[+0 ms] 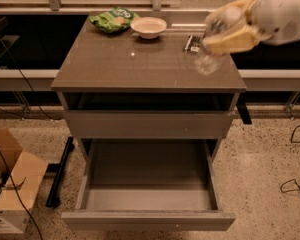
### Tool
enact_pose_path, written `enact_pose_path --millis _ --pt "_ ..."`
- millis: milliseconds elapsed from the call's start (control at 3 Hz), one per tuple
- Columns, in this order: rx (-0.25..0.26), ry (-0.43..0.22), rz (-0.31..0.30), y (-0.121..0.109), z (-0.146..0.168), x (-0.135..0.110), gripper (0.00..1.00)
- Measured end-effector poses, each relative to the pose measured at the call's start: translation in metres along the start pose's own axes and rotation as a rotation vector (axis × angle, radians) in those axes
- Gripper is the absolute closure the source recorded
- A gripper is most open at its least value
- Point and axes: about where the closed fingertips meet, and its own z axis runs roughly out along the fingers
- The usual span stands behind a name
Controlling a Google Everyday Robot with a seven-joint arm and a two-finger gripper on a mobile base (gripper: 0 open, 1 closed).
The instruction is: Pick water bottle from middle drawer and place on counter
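Observation:
My gripper is at the upper right, above the right rear part of the counter. It is shut on the water bottle, a clear plastic bottle that hangs tilted, its lower end just over the counter's right side. The middle drawer is pulled wide open below, and its grey floor is bare. A closed grey drawer front sits above it, under an open slot.
A green chip bag, a white bowl and a small dark packet lie along the counter's back. A cardboard box and a black bar are on the floor at left. Cables lie at right.

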Motion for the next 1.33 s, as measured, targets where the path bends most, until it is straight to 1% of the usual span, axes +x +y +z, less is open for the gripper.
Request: enact_pose_path --millis 333,667,1000,1333 --pt "0.056 -0.027 -0.057 -0.018 -0.019 -0.030 1.00" --pt "0.056 -0.027 -0.057 -0.018 -0.019 -0.030 1.00" --pt "0.096 -0.018 -0.076 -0.023 -0.001 -0.024 1.00" --pt "0.131 -0.010 -0.120 -0.038 0.041 -0.015 1.00"
